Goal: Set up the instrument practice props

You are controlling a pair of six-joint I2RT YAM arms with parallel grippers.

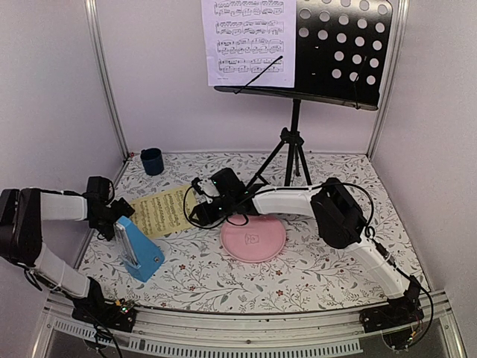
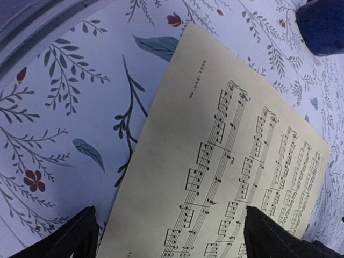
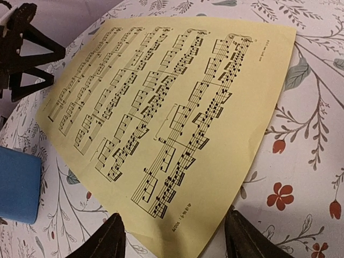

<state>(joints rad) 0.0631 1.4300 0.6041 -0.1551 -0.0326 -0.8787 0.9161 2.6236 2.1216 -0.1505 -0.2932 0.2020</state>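
- Yellow sheet of music was seen lying flat on the flowered table, in the left middle of the top view, with its printed side up.
- The left gripper was placed at the left end of this sheet.
- In the left wrist view its two dark fingers were spread wide at the bottom of the frame. The sheet was seen on the table between them and was not pinched.
- The right gripper was placed at the right end of the same sheet, just left of the centre of the top view.
- In the right wrist view its fingers were seen apart at the bottom edge, on both sides of the near edge of the sheet. A clear gap was seen between the jaws, and the paper was not clamped.
- The lilac sheet of music was set upright on the left half of the black music stand, at the top of the top view. The round holes of the desk were visible on its right half.
- The tripod legs of the stand were set on the table at the back centre.
- The blue metronome was standing in the lower left of the top view, just beside the lower left corner of the yellow sheet. It was seen as a blue block at the left edge of the right wrist view.
- The pink plate was lying at the centre of the table, just below the right gripper.
- The dark blue cup was standing in the back left corner, apart from the yellow sheet.
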